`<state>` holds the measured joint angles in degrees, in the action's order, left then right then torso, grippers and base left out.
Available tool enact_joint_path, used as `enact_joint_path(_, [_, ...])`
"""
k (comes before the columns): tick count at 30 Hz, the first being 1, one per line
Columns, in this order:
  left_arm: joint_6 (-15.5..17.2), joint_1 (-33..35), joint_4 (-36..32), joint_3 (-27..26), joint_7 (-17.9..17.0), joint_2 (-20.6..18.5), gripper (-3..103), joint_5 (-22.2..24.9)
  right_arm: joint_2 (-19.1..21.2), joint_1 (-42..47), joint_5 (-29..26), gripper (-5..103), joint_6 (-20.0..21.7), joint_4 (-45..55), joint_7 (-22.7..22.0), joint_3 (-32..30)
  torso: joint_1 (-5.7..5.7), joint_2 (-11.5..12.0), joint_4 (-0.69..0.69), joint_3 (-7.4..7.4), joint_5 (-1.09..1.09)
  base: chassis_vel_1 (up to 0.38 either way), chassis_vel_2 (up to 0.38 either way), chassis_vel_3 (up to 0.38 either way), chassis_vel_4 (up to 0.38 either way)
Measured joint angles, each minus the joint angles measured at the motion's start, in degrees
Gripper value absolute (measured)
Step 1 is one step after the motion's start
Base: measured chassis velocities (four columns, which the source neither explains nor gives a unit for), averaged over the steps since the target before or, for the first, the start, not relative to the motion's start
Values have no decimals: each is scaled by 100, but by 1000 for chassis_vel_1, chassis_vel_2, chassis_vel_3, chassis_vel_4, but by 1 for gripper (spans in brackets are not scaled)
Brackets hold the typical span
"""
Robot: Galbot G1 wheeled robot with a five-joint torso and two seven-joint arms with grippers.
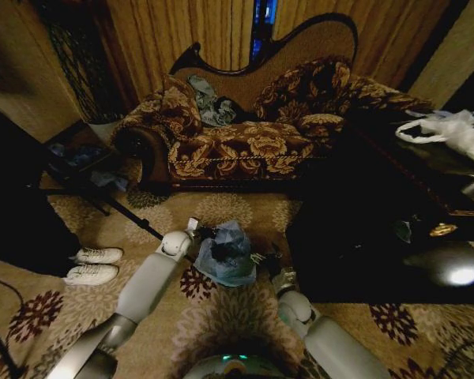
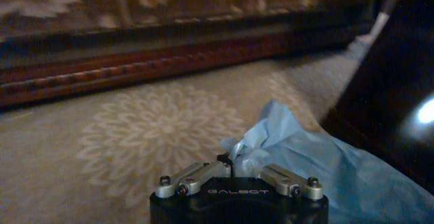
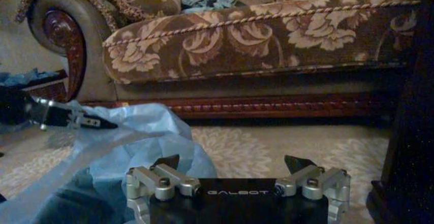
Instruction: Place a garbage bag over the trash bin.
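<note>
Pale blue film is what we find at the centre of the carpet: the garbage bag sits bunched over what we take to be the trash bin, whose dark body we cannot clearly make out beneath it. On the left, white shoes lie well apart from the work. The left gripper is at the bag's left upper edge, its fingers drawn together on a pinch of film. To the right, the right gripper stands just beside the bag with its fingers spread apart, holding nothing. In our judgement the bag lies between both grippers, the loose right edge nearest the right arm.
</note>
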<state>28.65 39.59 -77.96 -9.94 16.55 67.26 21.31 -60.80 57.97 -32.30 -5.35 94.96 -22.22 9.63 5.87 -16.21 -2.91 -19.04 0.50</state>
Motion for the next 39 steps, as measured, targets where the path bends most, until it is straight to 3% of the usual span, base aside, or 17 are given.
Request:
enact_joint_path(8, [-268,58,432,-360,-476,158,0,394,-2,48,55,100,2,9,-5,24,0,0,0,0,0,0,0,0,0])
enact_joint_path(14, [-480,142,840,-494,-550,325,0,549,28,74,66,100,3,58,-36,24,0,0,0,0,-1,0,0,0,0])
enact_joint_path(22, [-996,236,1631,-597,-554,622,0,593,129,148,81,100,-21,124,-50,6,0,0,-1,0,-1,0,0,0,0])
enact_joint_path(29, [-1184,90,2184,-621,-429,731,0,644,104,150,99,100,-33,135,-54,35,0,0,0,0,-1,0,0,0,0])
enact_joint_path(39, [-1349,-139,2987,-587,6,836,0,722,80,144,132,100,-36,214,-54,78,0,0,0,0,0,0,0,0,0])
